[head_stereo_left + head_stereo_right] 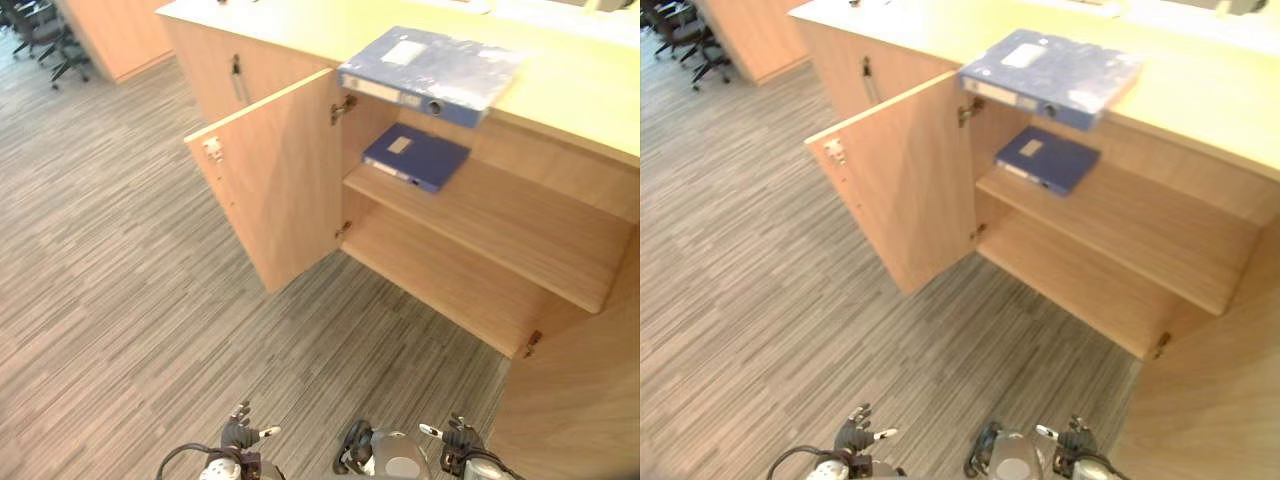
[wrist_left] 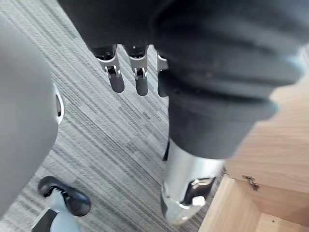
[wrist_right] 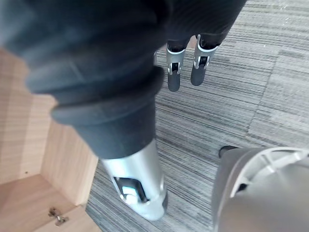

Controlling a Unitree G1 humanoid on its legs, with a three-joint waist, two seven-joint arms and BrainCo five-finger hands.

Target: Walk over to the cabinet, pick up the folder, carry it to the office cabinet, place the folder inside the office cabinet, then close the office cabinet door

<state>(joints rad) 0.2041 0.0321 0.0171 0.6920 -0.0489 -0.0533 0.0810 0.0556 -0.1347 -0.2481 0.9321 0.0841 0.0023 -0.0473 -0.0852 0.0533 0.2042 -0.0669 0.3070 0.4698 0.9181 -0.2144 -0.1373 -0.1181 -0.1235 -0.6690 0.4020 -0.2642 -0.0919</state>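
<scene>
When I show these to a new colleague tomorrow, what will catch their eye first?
The cabinet door stands wide open, with a dark blue folder lying on the upper shelf inside. Above it, a lighter blue folder lies on the countertop, jutting over the front edge. The left hand and right hand hang low, open.

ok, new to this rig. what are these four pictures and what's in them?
It is a two-legged humanoid robot. The two wide pictures come from its head camera, looking down; the two close ones from cameras on its wrists. Its left hand and right hand hang low over the carpet, both open, holding nothing. Ahead stands a wooden cabinet with its door open. One blue folder lies on the countertop, overhanging the edge; a darker folder lies on the upper shelf inside.
</scene>
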